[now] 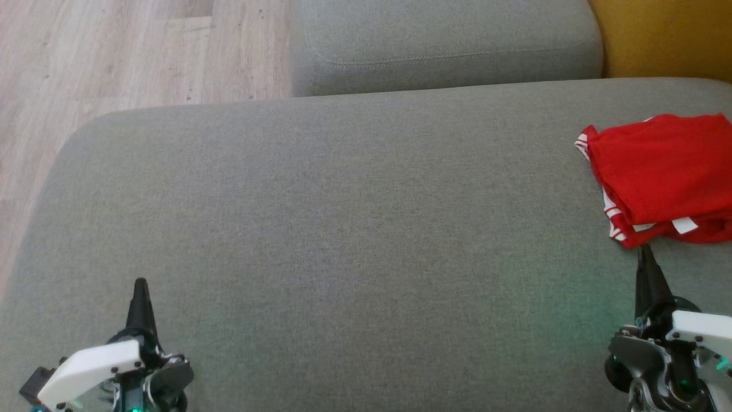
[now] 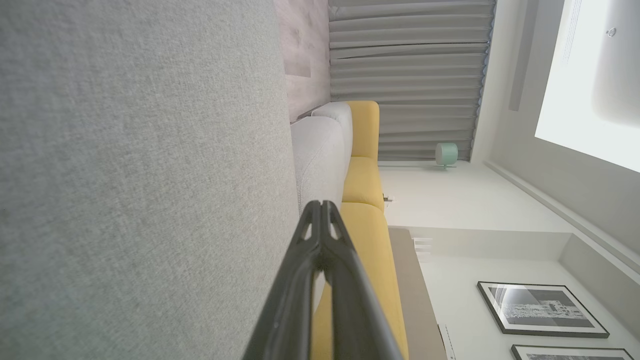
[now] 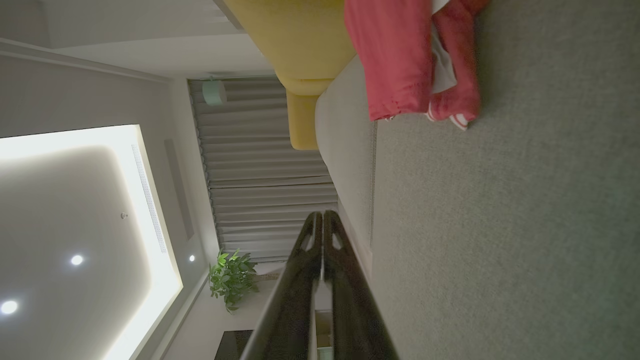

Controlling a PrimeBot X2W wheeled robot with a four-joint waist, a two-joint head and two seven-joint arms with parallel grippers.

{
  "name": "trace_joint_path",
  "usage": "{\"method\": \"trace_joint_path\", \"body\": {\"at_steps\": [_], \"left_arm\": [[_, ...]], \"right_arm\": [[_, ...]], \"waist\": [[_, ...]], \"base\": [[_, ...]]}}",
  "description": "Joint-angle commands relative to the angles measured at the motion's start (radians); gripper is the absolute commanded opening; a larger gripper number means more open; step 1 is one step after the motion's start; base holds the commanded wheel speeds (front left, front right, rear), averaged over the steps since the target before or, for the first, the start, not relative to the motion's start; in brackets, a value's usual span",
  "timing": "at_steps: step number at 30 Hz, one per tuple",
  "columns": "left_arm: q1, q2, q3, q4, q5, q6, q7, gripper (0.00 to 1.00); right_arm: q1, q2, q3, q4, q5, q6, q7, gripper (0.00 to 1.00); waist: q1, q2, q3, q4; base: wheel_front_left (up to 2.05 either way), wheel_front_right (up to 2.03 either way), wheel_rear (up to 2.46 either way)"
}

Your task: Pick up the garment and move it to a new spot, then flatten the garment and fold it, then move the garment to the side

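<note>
The garment [image 1: 666, 174] lies folded at the right edge of the grey sofa seat [image 1: 343, 229], red with red-and-white striped trim along its left side and a white tag showing. In the right wrist view the garment [image 3: 400, 55] sits at the top, apart from the fingers. My right gripper [image 1: 645, 252] is shut, its tip just in front of the garment's near edge, not touching it as far as I can see. My left gripper [image 1: 140, 284] is shut and empty at the lower left, over bare cushion. The shut fingertips also show as left gripper [image 2: 320, 205] and right gripper [image 3: 322, 215].
A second grey cushion [image 1: 446, 46] stands behind the seat, with a yellow cushion [image 1: 663, 34] at the back right. Wooden floor [image 1: 114, 51] lies past the seat's left and far edges. The seat's middle is bare fabric.
</note>
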Motion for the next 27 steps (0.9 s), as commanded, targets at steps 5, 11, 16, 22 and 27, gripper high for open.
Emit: {"method": "trace_joint_path", "body": {"at_steps": [5,11,16,22,27], "left_arm": [[-0.05,0.004,0.042,-0.03,-0.005,-0.007,0.007,0.0],[-0.05,0.004,0.042,-0.03,-0.005,-0.007,0.008,0.0],[-0.05,0.003,0.042,-0.03,-0.004,-0.007,0.008,0.0],[-0.05,0.003,0.042,-0.03,-0.004,-0.007,0.008,0.0],[-0.05,0.003,0.042,-0.03,-0.004,-0.007,0.008,0.0]], "right_arm": [[-0.055,-0.007,0.019,-0.037,-0.008,0.007,0.008,0.0],[-0.055,-0.007,0.018,-0.037,-0.008,0.007,0.008,0.0],[-0.055,-0.006,0.017,-0.037,-0.009,0.007,0.009,0.0],[-0.056,-0.006,0.017,-0.037,-0.009,0.007,0.009,0.0],[-0.056,-0.006,0.016,-0.037,-0.01,0.007,0.01,0.0]], "waist": [[0.0,0.0,0.0,0.0],[0.0,0.0,0.0,0.0],[0.0,0.0,0.0,0.0],[0.0,0.0,0.0,0.0],[0.0,0.0,0.0,0.0]], "base": [[0.0,0.0,0.0],[0.0,0.0,0.0],[0.0,0.0,0.0],[0.0,0.0,0.0],[0.0,0.0,0.0]]}}
